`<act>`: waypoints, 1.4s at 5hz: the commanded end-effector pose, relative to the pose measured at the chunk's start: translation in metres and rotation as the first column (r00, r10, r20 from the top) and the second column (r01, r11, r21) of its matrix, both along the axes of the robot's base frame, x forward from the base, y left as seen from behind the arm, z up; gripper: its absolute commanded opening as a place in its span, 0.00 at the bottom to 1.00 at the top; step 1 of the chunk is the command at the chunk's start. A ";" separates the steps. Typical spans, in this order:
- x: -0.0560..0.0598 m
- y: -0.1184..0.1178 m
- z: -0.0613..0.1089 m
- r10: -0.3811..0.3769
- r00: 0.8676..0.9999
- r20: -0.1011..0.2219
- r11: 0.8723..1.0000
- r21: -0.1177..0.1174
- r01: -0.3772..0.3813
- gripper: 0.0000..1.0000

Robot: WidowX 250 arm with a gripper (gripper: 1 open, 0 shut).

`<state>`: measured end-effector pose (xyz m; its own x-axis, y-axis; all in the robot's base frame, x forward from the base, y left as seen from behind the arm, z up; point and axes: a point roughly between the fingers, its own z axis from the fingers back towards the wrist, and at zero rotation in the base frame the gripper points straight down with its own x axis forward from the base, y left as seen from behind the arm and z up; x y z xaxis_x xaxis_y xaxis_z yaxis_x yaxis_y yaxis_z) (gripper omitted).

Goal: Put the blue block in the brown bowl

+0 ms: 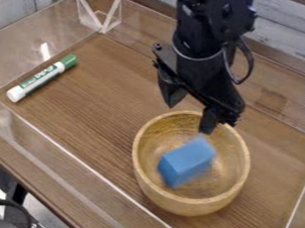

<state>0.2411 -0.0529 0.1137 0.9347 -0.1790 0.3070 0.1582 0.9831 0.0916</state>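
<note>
Blue block (pixel 186 161) is sitting in the brown bowl (pixel 144 163), end effector (pixel 188 111) spread wide and released above it. I'd just lift straight up, nice and slow, so nothing clips the rim.

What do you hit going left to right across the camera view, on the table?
Green-and-white marker → brown bowl with the blue block inside it. The gripper hangs over the bowl's far side, so I leave it out of the order.
</note>
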 end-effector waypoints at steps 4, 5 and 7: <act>-0.007 -0.012 -0.012 -0.028 1.000 -0.001 0.999 -0.017 0.028 1.00; -0.008 -0.014 -0.019 -0.031 0.999 -0.007 0.999 -0.020 0.031 1.00; -0.007 -0.021 -0.043 -0.029 0.999 -0.020 0.999 -0.026 0.029 1.00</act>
<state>0.2286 -0.0711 0.0620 0.9458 -0.1958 0.2592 0.1848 0.9805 0.0664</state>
